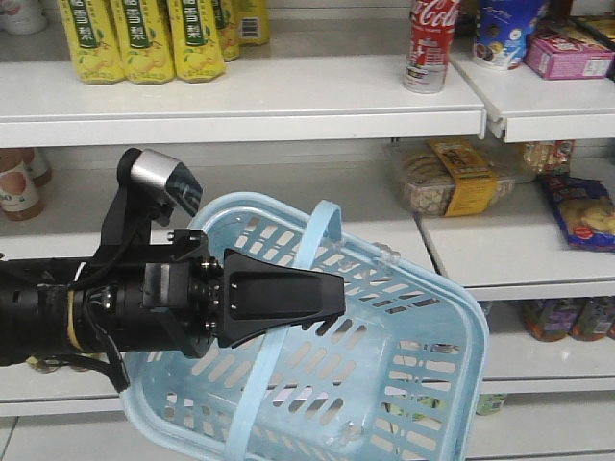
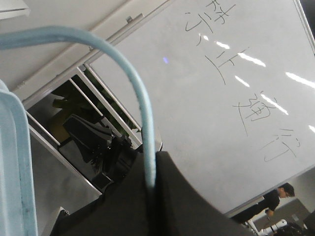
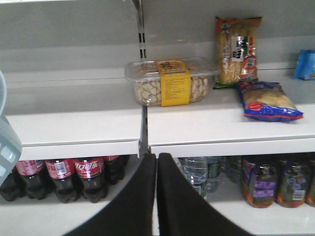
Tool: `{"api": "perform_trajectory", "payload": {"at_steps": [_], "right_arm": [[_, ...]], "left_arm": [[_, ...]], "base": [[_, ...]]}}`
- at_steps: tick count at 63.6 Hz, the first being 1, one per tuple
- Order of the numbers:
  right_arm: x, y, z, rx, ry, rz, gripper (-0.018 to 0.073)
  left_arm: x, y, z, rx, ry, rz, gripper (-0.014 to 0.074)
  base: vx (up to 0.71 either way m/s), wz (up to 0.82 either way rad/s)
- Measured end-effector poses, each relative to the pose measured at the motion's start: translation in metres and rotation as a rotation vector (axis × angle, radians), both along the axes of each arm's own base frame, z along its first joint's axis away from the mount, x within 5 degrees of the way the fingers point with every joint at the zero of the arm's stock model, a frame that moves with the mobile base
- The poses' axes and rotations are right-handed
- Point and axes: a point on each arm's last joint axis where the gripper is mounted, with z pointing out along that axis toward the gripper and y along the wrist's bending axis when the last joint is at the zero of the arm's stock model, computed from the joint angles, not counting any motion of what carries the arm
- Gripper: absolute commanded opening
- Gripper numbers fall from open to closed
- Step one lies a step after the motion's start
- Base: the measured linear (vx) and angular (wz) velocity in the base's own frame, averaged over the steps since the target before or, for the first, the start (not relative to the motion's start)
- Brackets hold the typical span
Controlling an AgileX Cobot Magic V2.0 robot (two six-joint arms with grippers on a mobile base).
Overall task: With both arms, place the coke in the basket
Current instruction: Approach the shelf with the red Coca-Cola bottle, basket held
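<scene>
The light-blue basket hangs tilted in front of the shelves with nothing showing inside it. My left gripper is shut on its thin hoop handle, which runs down between the two black fingers. Coke bottles with red labels stand in a row on the low shelf, to the left of and below my right gripper. The right gripper is shut with nothing in it, and it does not show in the front view. A corner of the basket shows at the left edge of the right wrist view.
White shelf boards carry a clear snack tub, a blue snack bag and a tall snack pack. Water bottles and purple-labelled bottles fill the low shelf. Yellow drink bottles and a red Coca-Cola container stand on top.
</scene>
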Motion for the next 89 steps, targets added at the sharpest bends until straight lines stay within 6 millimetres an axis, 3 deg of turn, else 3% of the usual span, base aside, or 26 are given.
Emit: {"api": "perform_trajectory", "payload": {"at_steps": [36,89], "right_arm": [[0.0000,0.0000,0.0000,0.000,0.000,0.000,-0.0005],[0.0000,0.0000,0.0000,0.000,0.000,0.000,-0.0005]], "left_arm": [[0.0000,0.0000,0.0000,0.000,0.000,0.000,-0.0006],[0.0000,0.0000,0.0000,0.000,0.000,0.000,-0.0006]], "base": [[0.08,0.23],[0.06,-0.05]]}}
